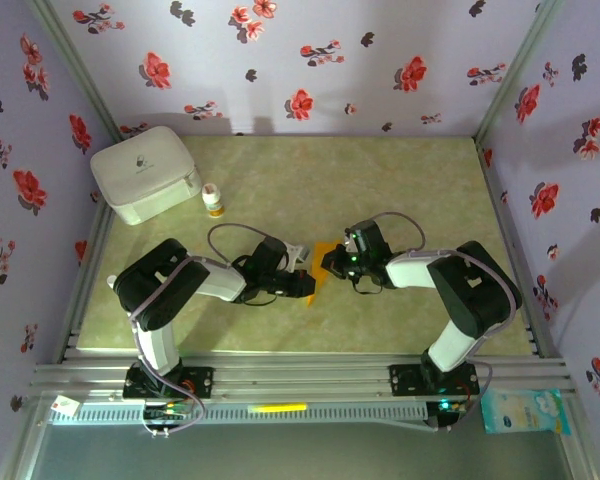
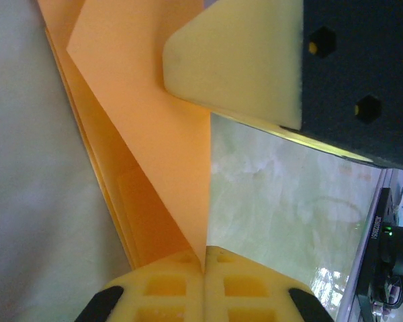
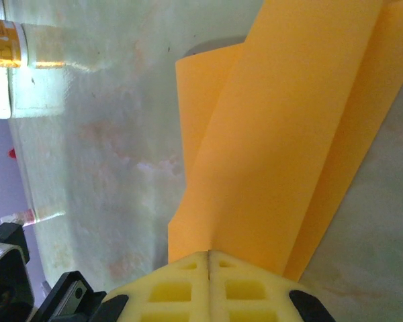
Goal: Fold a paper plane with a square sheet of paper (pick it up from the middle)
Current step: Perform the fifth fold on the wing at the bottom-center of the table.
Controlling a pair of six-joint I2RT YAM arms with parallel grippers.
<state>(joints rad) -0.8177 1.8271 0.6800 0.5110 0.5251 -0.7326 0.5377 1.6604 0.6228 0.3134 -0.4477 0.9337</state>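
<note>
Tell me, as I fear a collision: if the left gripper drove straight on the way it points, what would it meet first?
Likely the yellow pad of the right gripper, just ahead by the folded orange paper that the left gripper pinches; depth is unclear.

Bright orange folded sheet of thin paper [image 1: 323,262], plain and unmarked, between the two tools; its layered edges turn a deeper, shadowed orange just above the left gripper [image 2: 203,268]. That tool's grid-moulded foam pads [image 2: 168,292] are pale yellow, set on black. The right gripper [image 3: 209,265] has matching pale yellow pads. Beneath both, a glossy tabletop [image 1: 400,180] marbled in pale green. Far beyond the left tool, a rounded white plastic box [image 1: 145,172] and a small white bottle with orange label [image 1: 213,200]. The enclosure walls [image 1: 330,60] are lilac, scattered with red and black flowers
</note>
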